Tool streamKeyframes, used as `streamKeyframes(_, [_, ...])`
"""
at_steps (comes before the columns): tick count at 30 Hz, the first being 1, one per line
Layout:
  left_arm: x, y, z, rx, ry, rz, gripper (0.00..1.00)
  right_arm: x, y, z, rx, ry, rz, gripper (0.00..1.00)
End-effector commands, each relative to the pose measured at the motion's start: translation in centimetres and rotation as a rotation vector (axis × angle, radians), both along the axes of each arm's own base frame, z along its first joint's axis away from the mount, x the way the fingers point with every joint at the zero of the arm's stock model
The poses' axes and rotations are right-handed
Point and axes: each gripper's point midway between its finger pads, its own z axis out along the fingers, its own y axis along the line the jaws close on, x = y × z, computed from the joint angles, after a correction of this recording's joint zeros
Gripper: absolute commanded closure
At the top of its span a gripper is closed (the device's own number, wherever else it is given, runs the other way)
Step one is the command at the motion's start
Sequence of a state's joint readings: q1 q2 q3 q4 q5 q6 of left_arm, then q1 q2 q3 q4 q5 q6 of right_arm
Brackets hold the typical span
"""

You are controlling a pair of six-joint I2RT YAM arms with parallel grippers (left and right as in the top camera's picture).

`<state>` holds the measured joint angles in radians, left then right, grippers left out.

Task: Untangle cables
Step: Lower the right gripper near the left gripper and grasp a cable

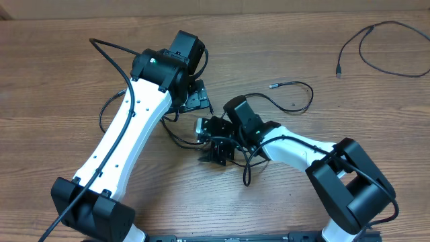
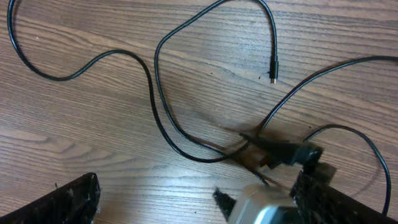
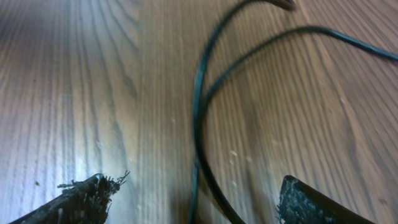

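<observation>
- One wide-open left hand (image 1: pixel 196 101) is hovering empty above the tangled cables (image 2: pixel 154 93) lying centrally on the table (image 1: pixel 54 60).
- The right hand (image 3: pixel 193 186), open and empty, is straddling a strand (image 3: pixel 198 106), probably lining up a grasp.
- Another cable (image 1: pixel 361 46) is lying far right.

overhead top-down; only right wrist close above cables (image 3: pixel 198 124)

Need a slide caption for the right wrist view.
Open right gripper straddles two black cable strands over the wooden table.
</observation>
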<state>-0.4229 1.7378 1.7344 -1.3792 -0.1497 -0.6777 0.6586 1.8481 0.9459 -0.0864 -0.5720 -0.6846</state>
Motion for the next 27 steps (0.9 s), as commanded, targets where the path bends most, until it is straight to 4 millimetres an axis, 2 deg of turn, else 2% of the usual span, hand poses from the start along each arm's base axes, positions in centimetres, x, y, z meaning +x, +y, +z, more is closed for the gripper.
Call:
streamKeyframes(1, [0.1, 0.0, -0.2, 0.0, 0.008, -0.009, 0.0, -1.1, 0.7, -0.4, 0.004, 0.005, 0.035, 0.16])
streamKeyframes(10, [0.1, 0.0, -0.2, 0.001, 0.008, -0.009, 0.0, -1.3, 0.8, -0.5, 0.002, 0.007, 0.041, 0.31])
streamKeyframes(23, [0.1, 0.0, -0.2, 0.0, 0.008, -0.009, 0.0, -0.9, 1.1, -1.6, 0.006, 0.002, 0.041, 0.33])
streamKeyframes(27, [0.1, 0.0, -0.2, 0.0, 0.008, -0.009, 0.0, -0.8, 1.4, -2.2, 0.018, 0.001, 0.047, 0.46])
